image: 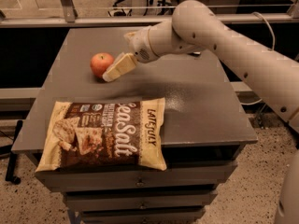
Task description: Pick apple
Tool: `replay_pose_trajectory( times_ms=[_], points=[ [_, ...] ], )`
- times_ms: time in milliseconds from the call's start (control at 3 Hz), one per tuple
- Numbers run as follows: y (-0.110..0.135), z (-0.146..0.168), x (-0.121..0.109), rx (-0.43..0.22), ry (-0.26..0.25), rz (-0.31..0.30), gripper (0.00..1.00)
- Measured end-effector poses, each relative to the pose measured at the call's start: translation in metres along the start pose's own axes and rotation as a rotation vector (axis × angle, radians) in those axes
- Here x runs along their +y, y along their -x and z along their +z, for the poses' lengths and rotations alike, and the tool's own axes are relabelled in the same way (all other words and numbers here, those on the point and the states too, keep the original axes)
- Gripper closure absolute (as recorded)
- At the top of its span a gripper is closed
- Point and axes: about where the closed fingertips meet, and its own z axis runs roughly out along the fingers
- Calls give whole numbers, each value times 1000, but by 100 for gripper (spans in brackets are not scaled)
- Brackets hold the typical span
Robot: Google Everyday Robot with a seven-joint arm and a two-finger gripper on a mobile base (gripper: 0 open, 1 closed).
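The apple (pixel 101 64) is small, round and orange-red. It sits on the grey table top (pixel 196 101) at the back left. My gripper (pixel 112 73) reaches in from the right on a white arm. Its cream tip is right beside the apple's right side, low to the table, touching or nearly touching it. The gripper does not hold the apple.
A large brown and cream Sea Salt chip bag (pixel 105 134) lies flat at the table's front left edge. Drawers (pixel 140 202) sit below the table top. A rail (pixel 84 20) runs behind the table.
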Motion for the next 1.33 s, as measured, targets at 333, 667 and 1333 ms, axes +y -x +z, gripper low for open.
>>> replay_pose_trajectory(
  times_ms=[333, 667, 1333],
  points=[
    [-1, 19, 4, -29, 27, 14, 0],
    [-5, 36, 9, -51, 48, 32, 0],
    [-4, 51, 12, -83, 53, 49, 40]
  ],
)
